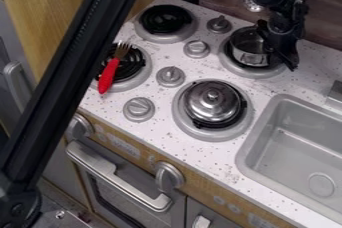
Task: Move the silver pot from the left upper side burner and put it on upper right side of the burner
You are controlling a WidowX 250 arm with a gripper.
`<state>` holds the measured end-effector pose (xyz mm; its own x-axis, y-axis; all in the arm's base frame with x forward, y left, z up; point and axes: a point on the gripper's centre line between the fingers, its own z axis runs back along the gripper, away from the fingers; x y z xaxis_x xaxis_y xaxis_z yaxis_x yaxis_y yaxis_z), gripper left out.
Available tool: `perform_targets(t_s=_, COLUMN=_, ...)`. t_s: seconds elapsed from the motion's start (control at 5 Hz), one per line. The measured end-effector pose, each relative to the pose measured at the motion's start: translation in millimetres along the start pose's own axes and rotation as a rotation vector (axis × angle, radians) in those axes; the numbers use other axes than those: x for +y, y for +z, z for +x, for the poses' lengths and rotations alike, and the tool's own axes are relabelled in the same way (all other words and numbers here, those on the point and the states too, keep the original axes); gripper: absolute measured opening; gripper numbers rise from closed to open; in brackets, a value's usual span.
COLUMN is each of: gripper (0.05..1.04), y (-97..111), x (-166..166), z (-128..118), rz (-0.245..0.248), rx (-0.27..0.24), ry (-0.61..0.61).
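Observation:
The open silver pot (251, 59) stands upright on the upper right burner (248, 72), its dark inside showing from above. Directly at the pot's right side hangs my gripper (279, 52), close against the rim and covering part of it. Whether it holds the pot I cannot tell. The upper left burner (165, 19) shows its black coil with nothing on it.
A metal lid lies on the lower right burner. A red-handled fork (110, 73) lies across the lower left burner. Grey knobs (171, 76) stand between the burners. The sink (300, 147) is at the right; my arm crosses the left side.

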<state>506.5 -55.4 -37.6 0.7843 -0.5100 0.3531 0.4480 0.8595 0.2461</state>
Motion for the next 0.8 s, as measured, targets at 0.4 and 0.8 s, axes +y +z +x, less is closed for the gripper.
perform_targets(t_s=0.4, gripper=0.854, y=39, x=-5, z=5, rz=0.034, rx=-0.026, ry=0.026)
perform_targets(t_s=0.8, gripper=0.999, y=79, x=-23, z=-46, rz=0.013, rx=0.145, ry=0.169)
